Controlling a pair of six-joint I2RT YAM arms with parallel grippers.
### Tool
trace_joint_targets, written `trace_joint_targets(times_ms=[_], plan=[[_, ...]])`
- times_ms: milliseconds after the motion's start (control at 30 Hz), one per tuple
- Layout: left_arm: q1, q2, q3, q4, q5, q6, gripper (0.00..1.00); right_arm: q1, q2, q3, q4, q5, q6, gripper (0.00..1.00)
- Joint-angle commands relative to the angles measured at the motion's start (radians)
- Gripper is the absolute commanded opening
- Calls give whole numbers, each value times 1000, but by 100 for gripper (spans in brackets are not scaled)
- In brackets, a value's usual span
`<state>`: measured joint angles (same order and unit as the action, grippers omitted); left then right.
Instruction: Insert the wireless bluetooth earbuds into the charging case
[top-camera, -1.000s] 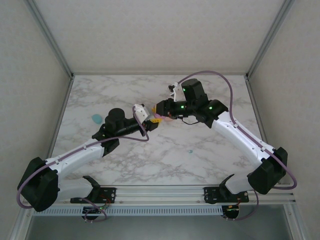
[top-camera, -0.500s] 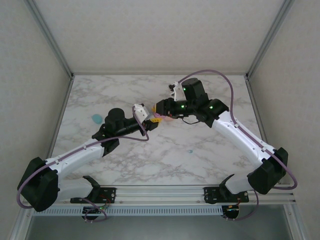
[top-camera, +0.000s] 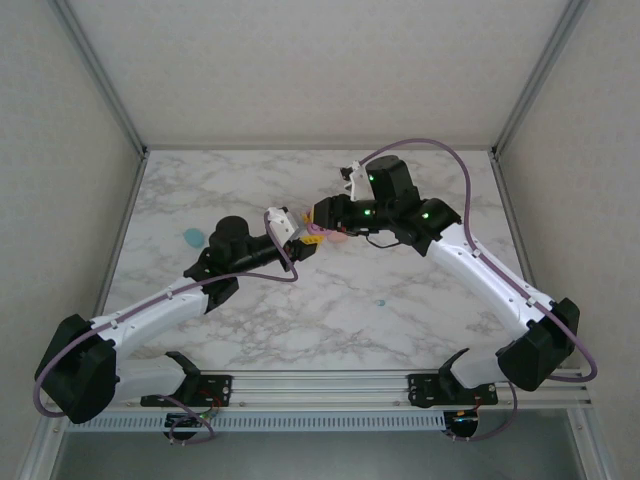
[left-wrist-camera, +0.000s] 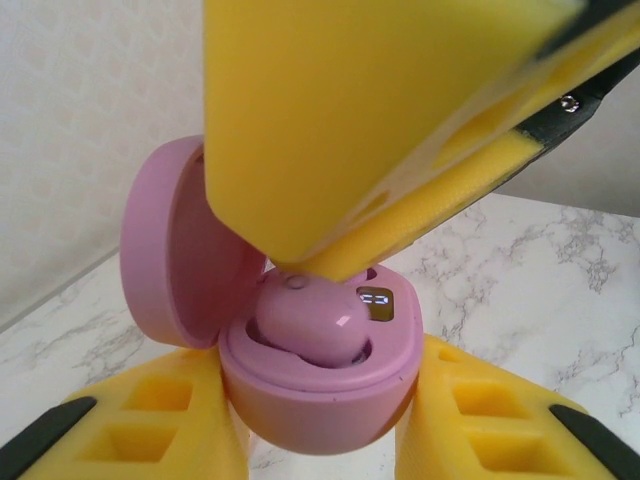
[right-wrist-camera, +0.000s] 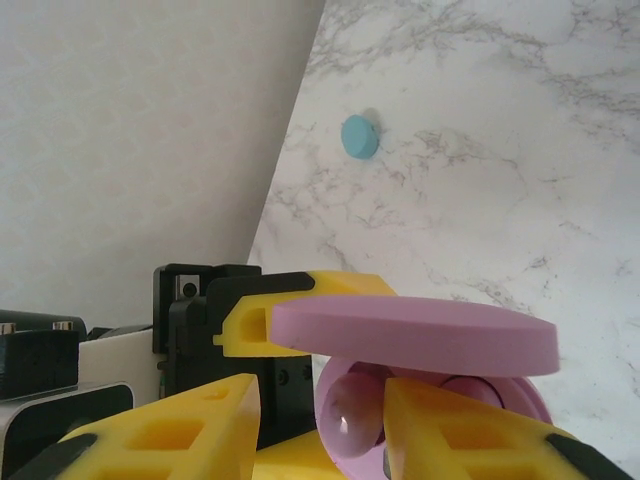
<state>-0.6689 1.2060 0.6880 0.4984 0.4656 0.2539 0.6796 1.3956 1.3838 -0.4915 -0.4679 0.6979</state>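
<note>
Hold charging case (left-wrist-camera: 322, 398) clamped in left gripper (left-wrist-camera: 320, 440); lift right gripper (right-wrist-camera: 322, 418), jaws apparently parted, straight off the seated pink earbud (left-wrist-camera: 305, 320).

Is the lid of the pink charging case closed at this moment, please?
No, the pink charging case has its lid swung open to the side, with a pink earbud sitting inside.
</note>
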Motion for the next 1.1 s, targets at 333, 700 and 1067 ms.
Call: trace_joint_targets(times_ms=[333,700,1067], plan=[[-6,-20,16,42,5,-15,31,5,-135,-19,47,103,-47,40],[-6,-43,32,-4,68,9,31,-7,47,214,-185,323,-125,44],[-6,-65,37,13,26,-37,31,-9,71,173,-200,136,-157,48]])
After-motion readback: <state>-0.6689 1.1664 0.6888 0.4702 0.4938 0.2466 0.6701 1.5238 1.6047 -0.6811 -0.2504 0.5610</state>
